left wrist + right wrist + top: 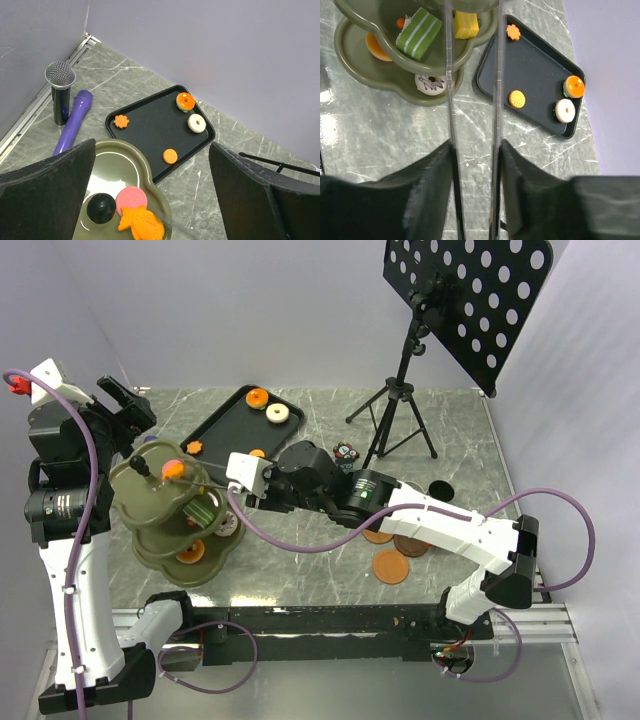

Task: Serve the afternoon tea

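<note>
Toy tea pastries sit in 2 spots. Most are on a 3-tier olive stand [135,498] at the left of the grey marble counter [300,575]. The top tier has an orange fish-shaped pastry [142,226] touching a pink cookie [131,196], both just beside the stand's black knob [101,208]. The mid tier has a green striped cake [419,39] & a yellow cake [465,25]. The bottom tier has a white iced donut [431,82] w/ dark marks & an orange piece [374,47], partly hidden by the tier above.

Just behind the stand, a black tray [145,120] carries 4 more, all apart. An orange donut [185,101] & a white ring donut [196,123] sit at its far end; a flower cookie [120,121] & a round cookie [170,156] are nearer the stand. Three brown-orange saucers [390,566] lie flat right of centre, 2 of them partly under the R arm.

The R hand [475,145] is closed on thin metal tongs [450,100], a finger pressing each blade. The blades run parallel w/ a gap out over the stand's tiers. Tips aren't in the wrist view, and whether they touch a pastry can't be told. The L hand [152,145] is spread wide, holding nothing, high up near the back left of the top tier.

In the far-left corner an upright mic [60,85] stands w/ a purple tube [75,120] lying beside it. At back right is a black perforated music stand [465,295] on a tripod.
</note>
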Robot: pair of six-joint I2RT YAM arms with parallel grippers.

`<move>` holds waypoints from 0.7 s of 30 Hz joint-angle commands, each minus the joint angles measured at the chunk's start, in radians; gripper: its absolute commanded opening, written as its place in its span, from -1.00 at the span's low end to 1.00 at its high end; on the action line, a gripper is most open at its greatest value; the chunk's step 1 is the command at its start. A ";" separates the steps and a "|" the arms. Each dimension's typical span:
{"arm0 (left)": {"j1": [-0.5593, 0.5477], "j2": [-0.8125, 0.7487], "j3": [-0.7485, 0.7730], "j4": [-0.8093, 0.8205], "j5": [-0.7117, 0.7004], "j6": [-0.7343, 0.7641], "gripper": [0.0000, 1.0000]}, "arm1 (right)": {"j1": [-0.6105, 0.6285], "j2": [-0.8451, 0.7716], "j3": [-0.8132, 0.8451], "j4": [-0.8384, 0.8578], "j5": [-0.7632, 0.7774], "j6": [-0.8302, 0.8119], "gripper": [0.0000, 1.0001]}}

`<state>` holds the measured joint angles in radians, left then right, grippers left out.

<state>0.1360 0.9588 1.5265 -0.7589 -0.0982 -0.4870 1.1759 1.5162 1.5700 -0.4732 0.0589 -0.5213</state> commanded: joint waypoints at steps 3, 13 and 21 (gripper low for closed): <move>0.005 -0.006 0.021 0.035 0.003 0.001 0.99 | 0.008 -0.037 0.012 0.071 0.016 0.001 0.03; 0.004 -0.011 0.021 0.032 -0.018 0.002 0.99 | -0.074 -0.019 0.080 0.128 0.128 0.151 0.05; 0.005 -0.012 0.020 0.041 -0.032 0.011 0.99 | -0.283 0.197 0.206 -0.020 0.088 0.348 0.04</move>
<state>0.1360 0.9585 1.5265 -0.7589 -0.1066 -0.4866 0.9752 1.5890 1.6829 -0.4358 0.1375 -0.3042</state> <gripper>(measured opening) 0.995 0.526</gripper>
